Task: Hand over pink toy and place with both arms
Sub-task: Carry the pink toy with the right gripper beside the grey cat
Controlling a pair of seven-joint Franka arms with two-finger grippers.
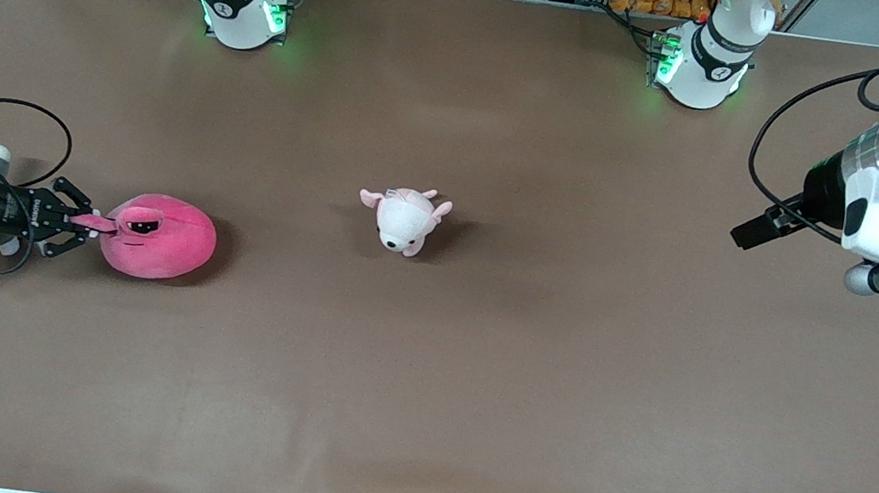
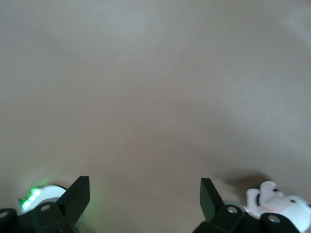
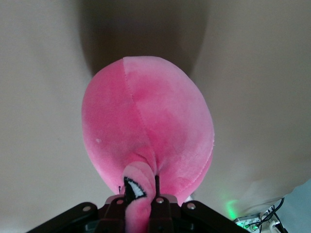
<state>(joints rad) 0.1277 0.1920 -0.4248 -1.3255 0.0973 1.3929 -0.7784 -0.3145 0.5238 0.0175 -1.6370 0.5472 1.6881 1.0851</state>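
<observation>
Pink toy (image 1: 161,237) lies on the brown counter (image 1: 416,415) toward the right arm's end, second nearest to the front camera of the things on it. Round hot-pink body, half-lidded black eye patch facing up, snout pulled out toward the right arm.

Right tool (image 1: 83,221): clenched on the toy's protruding snout, above the counter surface. The right wrist view shows the pink flap pinched between the black fingers (image 3: 156,200), with the toy's rounded body (image 3: 146,131) filling the frame and its shadow on the counter.

Small pale pink-and-white plush animal (image 1: 404,220) sits near the counter's middle, a little farther from the front camera than the pink toy and well apart from it, untouched.

Left tool (image 2: 145,194): released, fingers (image 2: 77,196) spread wide, nothing between them. Left arm moves high over its own end of the counter, well apart from both toys.
</observation>
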